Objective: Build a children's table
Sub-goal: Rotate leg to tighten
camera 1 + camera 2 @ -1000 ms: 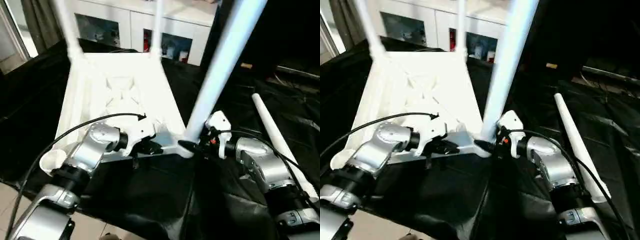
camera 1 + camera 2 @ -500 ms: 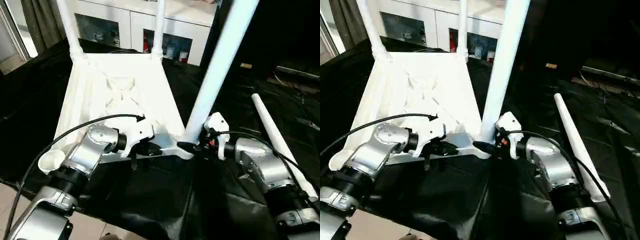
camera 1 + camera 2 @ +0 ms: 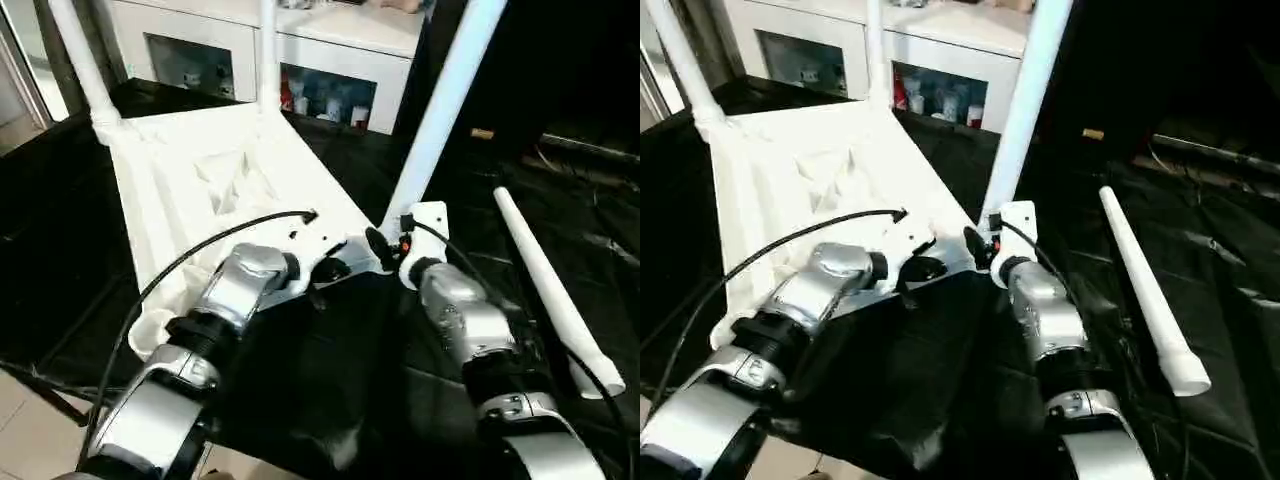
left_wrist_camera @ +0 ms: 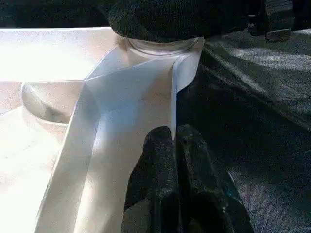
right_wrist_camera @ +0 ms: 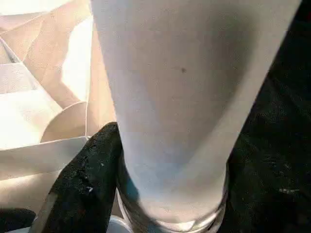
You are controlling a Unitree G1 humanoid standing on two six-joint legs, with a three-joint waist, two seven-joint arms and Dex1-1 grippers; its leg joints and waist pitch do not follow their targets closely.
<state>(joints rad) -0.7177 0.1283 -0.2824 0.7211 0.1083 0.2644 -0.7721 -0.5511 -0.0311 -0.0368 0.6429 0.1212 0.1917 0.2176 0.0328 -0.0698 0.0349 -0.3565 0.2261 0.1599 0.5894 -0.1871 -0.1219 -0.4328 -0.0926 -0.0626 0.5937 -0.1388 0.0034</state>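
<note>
The children's table top (image 3: 200, 180) lies upside down on black cloth, ribbed underside up. Two white legs (image 3: 80, 60) (image 3: 268, 50) stand in its far corner sockets. A third leg (image 3: 440, 100) rises, leaning a little, from the near right corner socket. My right gripper (image 3: 385, 238) is shut on the collared foot of this leg, one finger (image 5: 82, 179) pressed against it. My left gripper (image 4: 174, 141) is shut on the thin near rim of the top, just left of that corner. The fourth leg (image 3: 545, 280) lies loose on the cloth to the right. The near left socket (image 3: 150, 335) holds nothing.
A white cabinet (image 3: 330, 60) with glass doors stands behind the table top. The black cloth (image 3: 340, 380) covers the work surface, and pale floor (image 3: 30, 430) shows past its near left edge. A small tan object (image 3: 485, 133) lies at the back right.
The table top has swung, shifting with both my grippers. My right gripper has closed in on the leg's foot. My left gripper still pinches the rim.
</note>
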